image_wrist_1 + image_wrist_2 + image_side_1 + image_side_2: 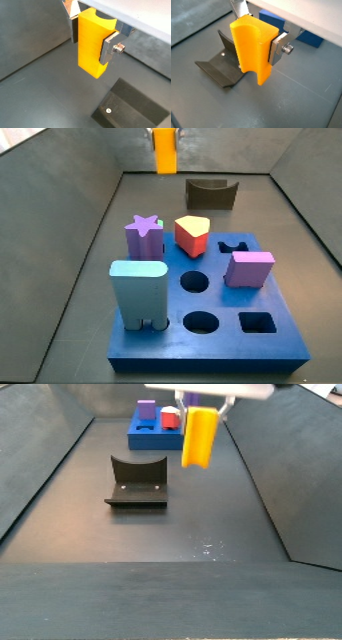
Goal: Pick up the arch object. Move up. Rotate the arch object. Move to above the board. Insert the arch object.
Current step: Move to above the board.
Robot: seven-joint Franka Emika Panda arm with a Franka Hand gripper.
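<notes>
My gripper (91,37) is shut on the arch object (90,45), a tall yellow-orange block with a curved notch at its upper end. It hangs upright in the air, well above the dark floor. Both wrist views show the silver fingers (278,47) pressing on its two sides (252,50). In a side view the gripper (164,136) holds the arch object (164,150) at the far end, beyond the fixture (209,194). The dark-blue board (214,343) lies apart from it. In the other side view the arch object (199,436) hangs below the gripper (203,409), in front of the board (151,431).
On the board stand a tall light-blue two-legged block (138,295), a purple star (144,236), a red and yellow piece (191,235) and a purple block (249,268). The fixture (136,482) stands between board and gripper. Sloping grey walls enclose the floor.
</notes>
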